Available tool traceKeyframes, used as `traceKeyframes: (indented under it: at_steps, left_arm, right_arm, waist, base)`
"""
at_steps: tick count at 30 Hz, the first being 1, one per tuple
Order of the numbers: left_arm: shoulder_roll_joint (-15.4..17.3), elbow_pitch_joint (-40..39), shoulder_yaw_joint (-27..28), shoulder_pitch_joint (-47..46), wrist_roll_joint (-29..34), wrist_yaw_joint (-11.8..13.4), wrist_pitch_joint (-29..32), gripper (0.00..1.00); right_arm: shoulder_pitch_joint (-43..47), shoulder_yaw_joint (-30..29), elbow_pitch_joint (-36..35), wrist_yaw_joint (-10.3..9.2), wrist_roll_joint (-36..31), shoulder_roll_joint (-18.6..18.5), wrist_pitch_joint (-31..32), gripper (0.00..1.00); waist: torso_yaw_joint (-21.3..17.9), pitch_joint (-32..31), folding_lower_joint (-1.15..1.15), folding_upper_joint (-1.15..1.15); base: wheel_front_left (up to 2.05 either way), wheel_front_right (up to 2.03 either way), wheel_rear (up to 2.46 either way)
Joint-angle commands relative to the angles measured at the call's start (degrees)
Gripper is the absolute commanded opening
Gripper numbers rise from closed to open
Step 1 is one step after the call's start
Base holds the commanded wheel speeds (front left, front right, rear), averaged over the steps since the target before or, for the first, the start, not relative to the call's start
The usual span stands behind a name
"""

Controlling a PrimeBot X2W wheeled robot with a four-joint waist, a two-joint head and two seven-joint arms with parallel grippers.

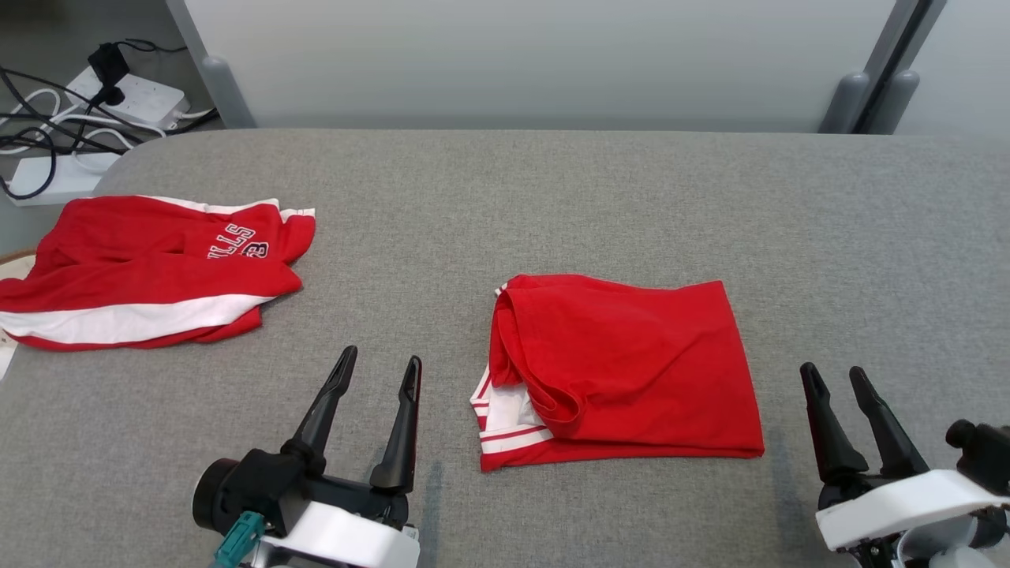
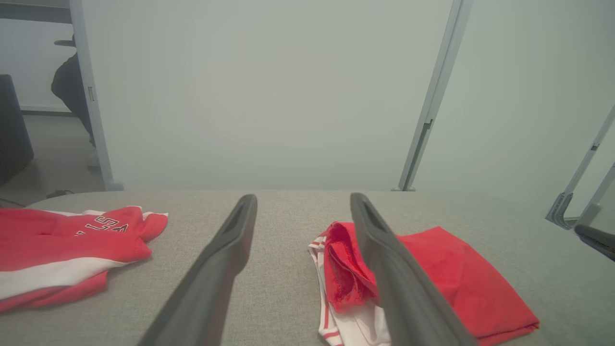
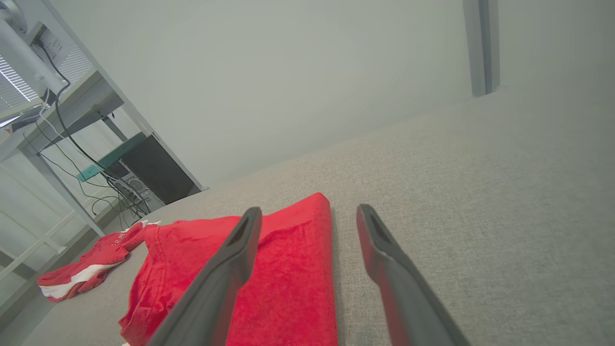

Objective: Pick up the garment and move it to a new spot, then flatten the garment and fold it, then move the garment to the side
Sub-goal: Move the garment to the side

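A red garment (image 1: pixel 631 363) with white-striped trim lies folded into a rough rectangle on the grey table (image 1: pixel 552 197), near its middle. My left gripper (image 1: pixel 380 356) stands open just left of it, above the cloth-covered surface, with nothing between its fingers. My right gripper (image 1: pixel 832 371) is open too, a short way right of the garment's right edge. In the left wrist view the garment (image 2: pixel 447 269) lies partly behind the right finger of the left gripper (image 2: pixel 302 197). From the right wrist, the garment (image 3: pixel 288 269) shows behind the left finger of the right gripper (image 3: pixel 309 209).
A second red and white garment (image 1: pixel 142 268) with lettering lies loosely folded at the table's left edge; it is also in the left wrist view (image 2: pixel 62 240). Power strips and cables (image 1: pixel 79 118) sit on the floor beyond the far left corner. A pale wall panel (image 1: pixel 536 63) stands behind the table.
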Motion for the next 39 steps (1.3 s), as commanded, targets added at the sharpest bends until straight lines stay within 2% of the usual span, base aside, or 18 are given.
traceKeyframes:
  at_steps: [1,13,19,26,27,28,30,35,39]
  left_arm:
    - [0.1,-1.5,1.4,-1.8,0.1,-0.1,-0.6,1.0]
    - [0.1,-2.3,0.3,-3.6,-0.1,0.4,-0.6,1.0]
    - [0.1,-2.6,0.0,-4.6,-0.3,0.7,-0.6,1.0]
    - [0.1,-3.0,-0.6,-5.3,-0.6,1.3,-0.6,1.0]
    - [0.1,-3.1,-0.6,-5.3,-0.6,1.3,-0.6,1.0]
    - [0.1,-3.1,-0.6,-5.4,-0.7,1.4,-0.6,1.0]
    - [0.1,-3.0,-0.7,-5.6,-0.7,1.4,-0.6,1.0]
    - [0.1,-2.9,-0.7,-6.2,-0.5,1.4,-0.6,1.0]
    - [0.1,-2.9,-0.6,-6.2,-0.4,1.3,-0.6,1.0]
  right_arm:
    - [-2.8,1.5,-0.1,0.25,2.7,-1.8,1.0,1.0]
    - [-12.6,5.5,8.6,0.25,19.9,-6.5,13.3,1.0]
    - [-14.5,5.7,11.8,0.25,24.4,-7.9,17.3,1.0]
    - [-15.3,8.7,13.5,0.25,28.6,-8.2,22.3,1.0]
    - [-15.3,9.1,13.2,0.25,28.9,-8.3,22.4,0.76]
    - [-15.4,9.5,13.0,0.25,29.3,-8.3,22.6,0.45]
    - [-15.5,10.6,12.4,0.25,29.4,-8.7,22.6,0.0]
    - [-16.1,13.1,10.3,0.25,28.2,-10.7,20.4,0.0]
    - [-17.3,15.3,8.1,0.25,25.0,-13.0,15.9,0.0]
  waist:
    - [0.8,0.9,0.0,0.0]
    - [4.3,5.2,0.0,0.0]
    - [6.1,6.9,0.0,0.0]
    - [7.2,8.9,0.0,0.0]
    - [7.2,9.0,0.0,0.0]
    - [7.2,9.1,0.0,0.0]
    - [7.1,9.2,0.0,0.0]
    - [6.8,9.2,0.0,0.0]
    - [6.4,9.0,0.0,0.0]
  base:
    - [0.0,0.0,0.0]
    - [0.0,0.0,0.0]
    - [0.0,0.0,0.0]
    - [0.0,0.0,0.0]
    - [0.0,0.0,0.0]
    - [0.0,0.0,0.0]
    - [0.0,0.0,0.0]
    - [0.0,0.0,0.0]
    - [0.0,0.0,0.0]
